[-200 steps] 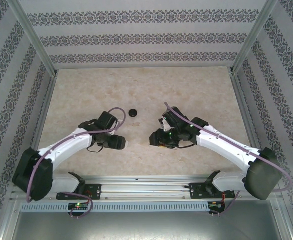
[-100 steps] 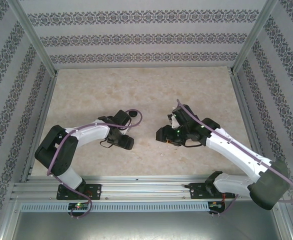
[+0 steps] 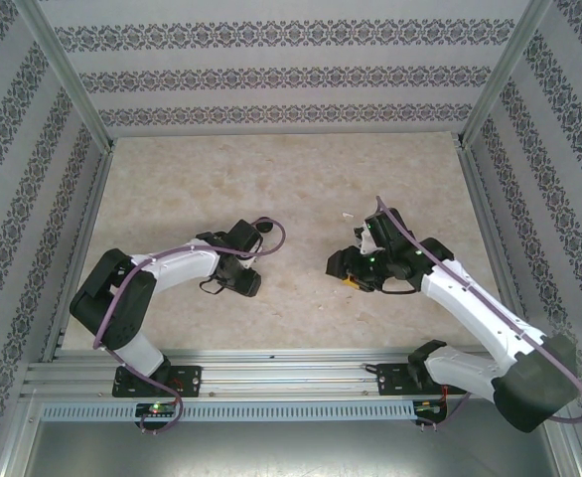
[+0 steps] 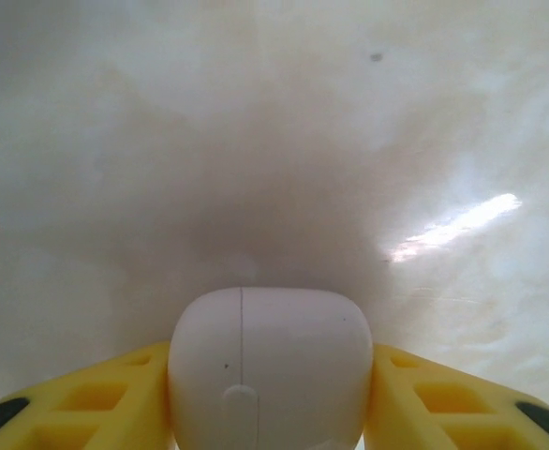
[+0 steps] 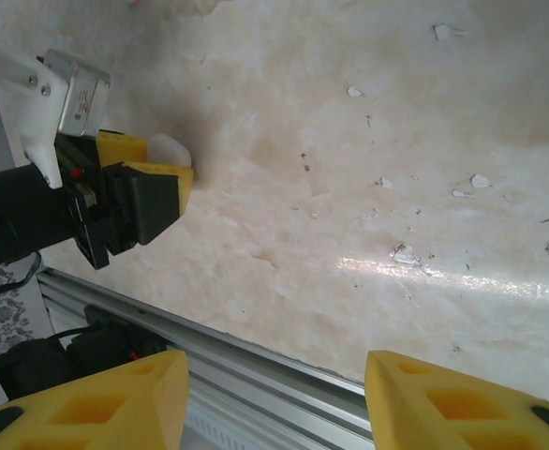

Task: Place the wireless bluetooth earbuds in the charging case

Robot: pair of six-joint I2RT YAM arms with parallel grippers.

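1. The left gripper was clamped on the small glossy white rounded plastic charging case; its yellow fingers pressed on either flank, low over the pale marbled tabletop; a thin seam ran upright down the case's face, and to my eye the lid looked shut.
2. The right gripper stood with its jaws spread wide and nothing between them; it was well apart from the case and faced it across the table.
3. What worried me first was the hold itself; the shell is slick and curved, so I judged that a push from the other arm could twist it or squirt it out from between the pads.
4. If the lid was indeed shut, no earbud could go in; prying it open against a two-finger hold might drag the whole case loose.
5. The lower part of the case was cut off by the frame edge in the left wrist view; so how deep the fingers sat I could not tell.
6. Pale flecks dotted the tabletop, and a tiny white speck lay just beyond the right gripper; whether any was an earbud I could not tell.
7. A small dark round thing sat beside the left wrist, partly under the lilac cable; its nature was unclear.
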